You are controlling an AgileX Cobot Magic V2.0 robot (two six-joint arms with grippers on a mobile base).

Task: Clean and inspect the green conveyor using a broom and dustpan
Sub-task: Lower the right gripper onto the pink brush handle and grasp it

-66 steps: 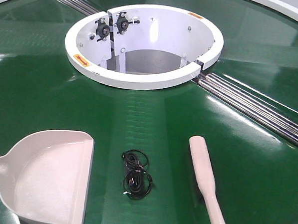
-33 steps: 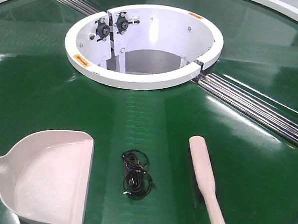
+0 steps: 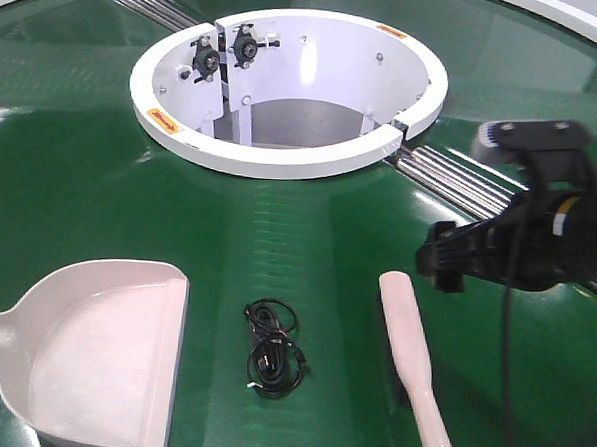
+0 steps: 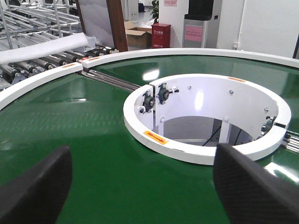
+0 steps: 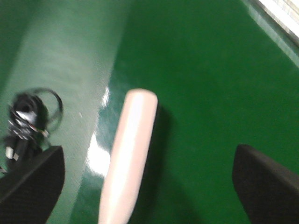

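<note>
Swinging in from the side, my right pincer [image 3: 439,259] has just shown up above the far end of the broom [image 3: 410,339], which lies flat on the green conveyor [image 3: 81,172], and its fingers are wide apart, so I think I can grab it next.

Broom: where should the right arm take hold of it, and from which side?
Take the narrow handle just behind the head of the broom, straight down from above, jaws across its width. It lies flat on the belt, bristles down, so only the slim sides can be pinched. The open right gripper hovers near the head.
</note>
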